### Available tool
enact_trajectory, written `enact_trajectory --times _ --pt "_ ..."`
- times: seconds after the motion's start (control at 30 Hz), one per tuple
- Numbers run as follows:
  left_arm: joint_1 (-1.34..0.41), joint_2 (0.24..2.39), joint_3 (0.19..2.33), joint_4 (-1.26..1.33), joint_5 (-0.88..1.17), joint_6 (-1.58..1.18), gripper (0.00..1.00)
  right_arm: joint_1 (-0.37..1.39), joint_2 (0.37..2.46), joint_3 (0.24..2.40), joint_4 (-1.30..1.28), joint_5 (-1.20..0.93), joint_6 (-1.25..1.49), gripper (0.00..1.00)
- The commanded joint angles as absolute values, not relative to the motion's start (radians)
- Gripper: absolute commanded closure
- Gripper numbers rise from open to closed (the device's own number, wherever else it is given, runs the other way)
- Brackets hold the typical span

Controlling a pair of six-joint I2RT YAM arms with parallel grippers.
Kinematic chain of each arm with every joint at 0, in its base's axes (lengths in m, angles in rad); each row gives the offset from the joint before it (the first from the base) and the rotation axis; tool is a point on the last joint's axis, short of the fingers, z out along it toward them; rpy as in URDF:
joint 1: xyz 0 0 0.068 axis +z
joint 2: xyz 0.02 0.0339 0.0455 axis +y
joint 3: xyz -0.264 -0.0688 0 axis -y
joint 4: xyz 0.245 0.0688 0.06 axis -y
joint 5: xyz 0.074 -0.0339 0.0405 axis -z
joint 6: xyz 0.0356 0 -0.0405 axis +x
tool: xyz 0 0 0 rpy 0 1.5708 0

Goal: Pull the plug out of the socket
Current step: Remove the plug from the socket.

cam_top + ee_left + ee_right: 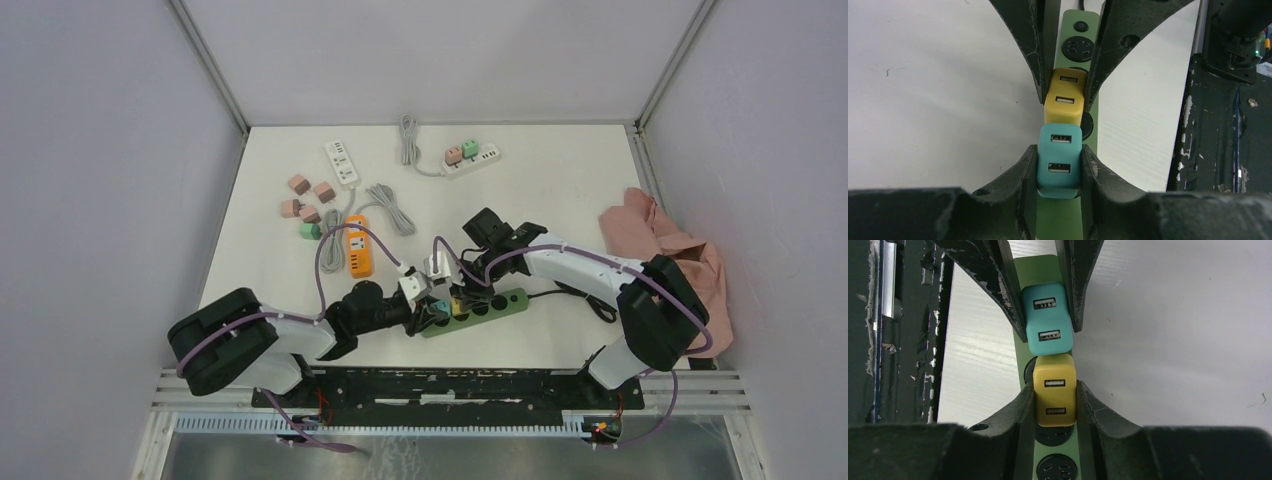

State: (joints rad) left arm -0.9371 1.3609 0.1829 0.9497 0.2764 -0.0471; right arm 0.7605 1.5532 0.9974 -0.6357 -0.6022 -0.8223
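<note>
A green power strip (500,303) lies near the table's front edge. On it stand two USB plugs end to end, a teal plug (1060,155) and a yellow plug (1064,100). My left gripper (1059,162) is shut on the teal plug, one finger on each side. My right gripper (1054,400) is shut on the yellow plug (1054,395) in the same way. The teal plug (1046,317) also shows in the right wrist view between the left fingers. Both grippers meet over the strip (450,303) in the top view. I cannot tell whether the plugs' pins are seated.
An orange power strip (358,252), two white power strips (341,163) (470,163) and several loose pink and green plugs (308,205) lie farther back. A pink cloth (665,250) is at the right wall. A black rail (450,385) runs along the near edge.
</note>
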Motion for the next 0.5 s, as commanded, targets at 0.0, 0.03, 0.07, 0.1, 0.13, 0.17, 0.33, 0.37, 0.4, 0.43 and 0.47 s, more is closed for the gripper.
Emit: enact_trajectory --times 0.0,0.03,0.07,0.1,0.13,0.17,0.33,0.37,0.4,0.43,0.47 --pt "-0.939 1.353 0.303 0.931 0.178 -0.205 0.97 0.754 1.558 1.011 -0.669 -0.456 -0.825 1.0" --pt "-0.94 1.341 0.313 0.898 0.158 -0.2 0.97 0.753 1.557 1.011 -0.671 -0.456 -0.827 1.0" --pt "-0.939 1.331 0.319 0.87 0.142 -0.194 0.97 0.752 1.558 1.011 -0.671 -0.456 -0.828 1.0" --pt "-0.94 1.321 0.33 0.828 0.135 -0.181 0.97 0.752 1.559 1.011 -0.673 -0.457 -0.829 1.0" --pt "-0.941 1.314 0.339 0.803 0.147 -0.159 0.97 0.752 1.558 1.011 -0.672 -0.458 -0.83 1.0" --pt "-0.941 1.309 0.342 0.791 0.176 -0.129 0.97 0.752 1.559 1.012 -0.673 -0.459 -0.829 1.0" --pt "-0.943 1.287 0.295 0.852 0.405 0.04 0.97 0.748 1.56 1.017 -0.676 -0.47 -0.823 1.0" --pt "-0.942 1.284 0.292 0.842 0.412 0.059 0.97 0.746 1.559 1.017 -0.677 -0.472 -0.822 1.0" --pt "-0.942 1.284 0.295 0.823 0.405 0.069 0.97 0.744 1.557 1.017 -0.678 -0.474 -0.823 1.0" --pt "-0.941 1.286 0.304 0.799 0.386 0.057 0.97 0.74 1.556 1.017 -0.678 -0.476 -0.824 1.0" --pt "-0.939 1.29 0.314 0.784 0.361 0.04 0.97 0.736 1.553 1.017 -0.681 -0.482 -0.827 1.0"
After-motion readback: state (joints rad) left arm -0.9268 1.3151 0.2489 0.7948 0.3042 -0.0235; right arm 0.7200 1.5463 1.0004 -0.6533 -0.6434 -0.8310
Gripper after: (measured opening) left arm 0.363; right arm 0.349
